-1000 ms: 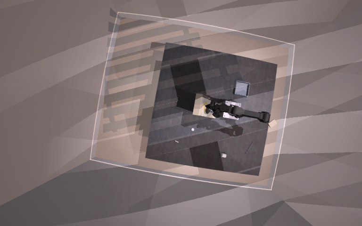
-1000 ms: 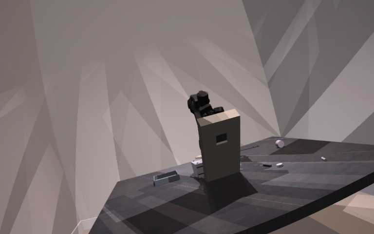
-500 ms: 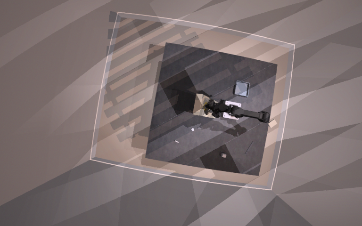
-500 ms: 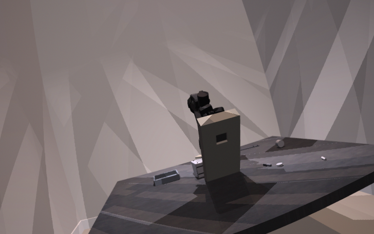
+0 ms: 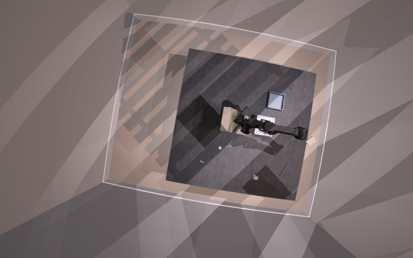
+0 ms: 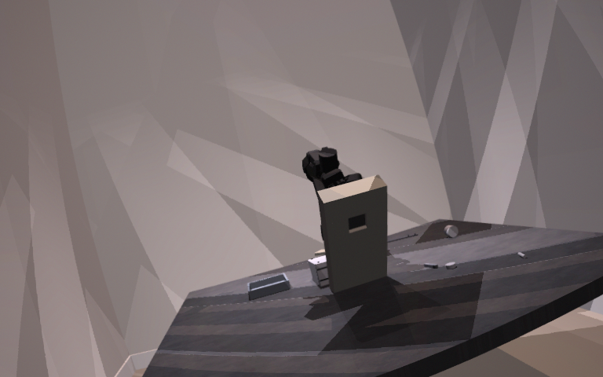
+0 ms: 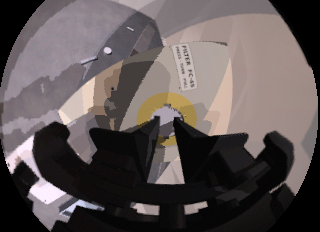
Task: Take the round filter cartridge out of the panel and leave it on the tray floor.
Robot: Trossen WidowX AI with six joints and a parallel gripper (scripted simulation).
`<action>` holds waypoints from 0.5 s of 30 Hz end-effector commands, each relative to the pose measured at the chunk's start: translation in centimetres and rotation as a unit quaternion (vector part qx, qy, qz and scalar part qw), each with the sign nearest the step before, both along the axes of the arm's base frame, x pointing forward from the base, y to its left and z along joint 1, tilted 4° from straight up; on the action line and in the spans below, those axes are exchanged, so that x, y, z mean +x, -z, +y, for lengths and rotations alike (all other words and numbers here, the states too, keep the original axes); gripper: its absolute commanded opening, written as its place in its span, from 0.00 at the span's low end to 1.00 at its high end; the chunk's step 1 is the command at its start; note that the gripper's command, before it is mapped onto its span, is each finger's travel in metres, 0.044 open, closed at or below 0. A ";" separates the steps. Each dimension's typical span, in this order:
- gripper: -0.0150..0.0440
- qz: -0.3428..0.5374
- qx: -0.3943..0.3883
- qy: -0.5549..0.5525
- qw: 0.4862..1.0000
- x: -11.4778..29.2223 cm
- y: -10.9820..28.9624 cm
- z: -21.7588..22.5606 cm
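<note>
wrist view shows the filter cartridge (image 7: 167, 115), a round pale face inside a yellow ring, set flush in the beige service panel (image 7: 220, 79). the gripper (image 7: 167, 131) has its jaws narrowly spaced, tips at the cartridge face; whether they pinch it i cannot tell. the grey tray (image 5: 275, 100) sits apart on the dark surface (image 5: 234, 172), its contents unclear, with small bits scattered around.

- The top view looked straight down from far above on the whole table (image 5: 202, 172).
- The exterior view stood low, near the panel (image 6: 356, 252), facing its back.
- The wrist view looked closely past the gripper (image 7: 167, 135); all shared the panel.
</note>
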State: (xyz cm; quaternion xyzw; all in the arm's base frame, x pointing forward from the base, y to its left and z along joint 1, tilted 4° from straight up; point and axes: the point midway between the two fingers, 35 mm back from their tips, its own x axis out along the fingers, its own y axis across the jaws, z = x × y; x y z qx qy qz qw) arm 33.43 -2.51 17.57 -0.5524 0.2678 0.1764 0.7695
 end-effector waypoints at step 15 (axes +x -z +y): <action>0.42 0.000 0.000 0.003 1.000 0.5 0.4 -0.1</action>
